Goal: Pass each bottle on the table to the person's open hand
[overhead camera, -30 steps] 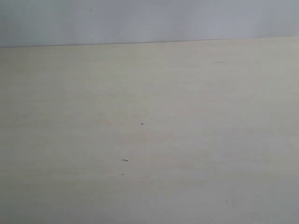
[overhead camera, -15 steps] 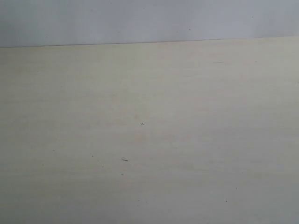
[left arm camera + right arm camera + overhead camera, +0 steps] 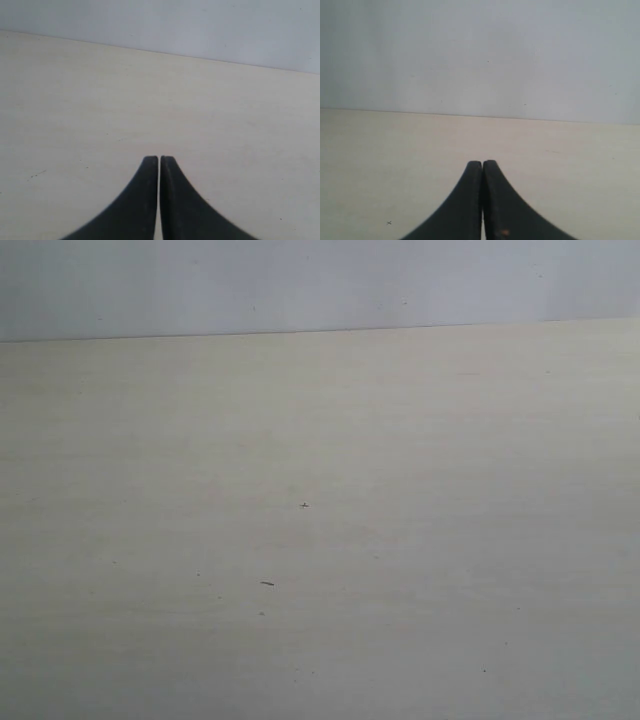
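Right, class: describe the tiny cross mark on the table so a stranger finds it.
The pale beige table fills the exterior view below the grey wall. Near its middle sits a tiny dark cross. The nearest mark, lower and leftward, is a short dash instead.

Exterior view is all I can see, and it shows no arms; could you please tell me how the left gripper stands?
Observer: The left gripper is shut, jaws together with nothing between them, and the table lies ahead of it.
Operator: Thank you. And the right one?
Observer: The right gripper is shut too, and holds nothing.
Operator: Does either wrist camera show a bottle or a hand?
Observer: No; both show only the table and a plain wall beyond its far edge.
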Motion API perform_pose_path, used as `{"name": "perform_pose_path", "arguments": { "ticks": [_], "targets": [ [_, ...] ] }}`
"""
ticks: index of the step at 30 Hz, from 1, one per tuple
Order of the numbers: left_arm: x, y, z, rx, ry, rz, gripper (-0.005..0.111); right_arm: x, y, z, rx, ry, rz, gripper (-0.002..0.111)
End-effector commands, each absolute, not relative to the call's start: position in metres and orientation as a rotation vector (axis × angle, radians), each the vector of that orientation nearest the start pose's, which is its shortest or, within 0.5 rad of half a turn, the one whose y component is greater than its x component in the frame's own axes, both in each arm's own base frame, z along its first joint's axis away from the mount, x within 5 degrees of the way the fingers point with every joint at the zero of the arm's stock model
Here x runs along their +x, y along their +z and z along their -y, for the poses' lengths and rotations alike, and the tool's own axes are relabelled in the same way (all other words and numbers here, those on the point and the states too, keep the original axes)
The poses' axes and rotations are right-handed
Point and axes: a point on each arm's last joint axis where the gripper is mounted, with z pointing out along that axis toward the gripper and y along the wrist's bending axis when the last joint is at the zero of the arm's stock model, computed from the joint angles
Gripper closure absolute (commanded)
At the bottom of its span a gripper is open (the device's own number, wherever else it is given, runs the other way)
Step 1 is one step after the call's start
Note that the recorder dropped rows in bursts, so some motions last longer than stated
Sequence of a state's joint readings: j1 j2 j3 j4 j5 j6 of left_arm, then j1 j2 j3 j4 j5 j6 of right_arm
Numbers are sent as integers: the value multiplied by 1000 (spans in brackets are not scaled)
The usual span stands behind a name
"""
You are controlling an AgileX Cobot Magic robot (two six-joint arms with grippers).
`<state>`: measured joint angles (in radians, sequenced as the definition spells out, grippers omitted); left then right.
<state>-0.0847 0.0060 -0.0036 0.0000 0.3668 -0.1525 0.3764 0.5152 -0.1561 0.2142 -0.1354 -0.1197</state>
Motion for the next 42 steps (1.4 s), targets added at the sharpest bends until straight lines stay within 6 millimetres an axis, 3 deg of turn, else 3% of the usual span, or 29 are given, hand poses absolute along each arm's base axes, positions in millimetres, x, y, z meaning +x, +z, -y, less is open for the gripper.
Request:
{"name": "perform_pose_path", "arguments": {
  "ticks": [1,29,35,42],
  "targets": [
    [53,181,4,-75,-173,-1847,103,104,236,-38,-224,315,-1701,108],
    [53,181,4,-74,-172,-1847,103,101,239,-36,-203,331,-1681,108],
    [53,181,4,-74,-172,-1847,103,93,244,-29,-280,194,-1617,108],
    [53,181,4,-74,-172,-1847,103,79,245,-10,-128,61,-1619,108]
  ]
}}
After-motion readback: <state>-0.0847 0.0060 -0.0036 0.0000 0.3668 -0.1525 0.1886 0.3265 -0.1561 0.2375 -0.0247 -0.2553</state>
